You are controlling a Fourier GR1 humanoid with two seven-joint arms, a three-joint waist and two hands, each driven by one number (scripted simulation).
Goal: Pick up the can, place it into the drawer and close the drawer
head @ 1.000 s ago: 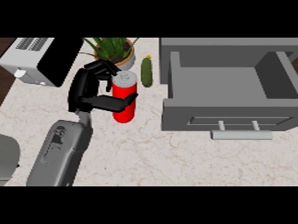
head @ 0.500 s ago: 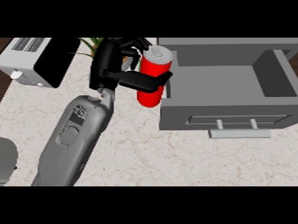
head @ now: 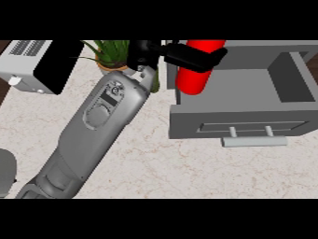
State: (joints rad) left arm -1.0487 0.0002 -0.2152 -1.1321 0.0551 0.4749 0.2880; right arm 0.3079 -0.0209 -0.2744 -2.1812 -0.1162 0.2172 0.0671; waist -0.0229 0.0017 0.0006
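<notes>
The can (head: 192, 80) is a plain, glossy red cylinder, held over the left side of the open drawer (head: 189, 127). The left hand (head: 189, 56) has its fingers wrapped round the can's top.

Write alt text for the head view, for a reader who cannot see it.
The robot's left hand, its fingers curled round a red can, holds the can at the left side of an open grey drawer. A potted plant and a toaster stand at the upper left of the marbled counter.
</notes>
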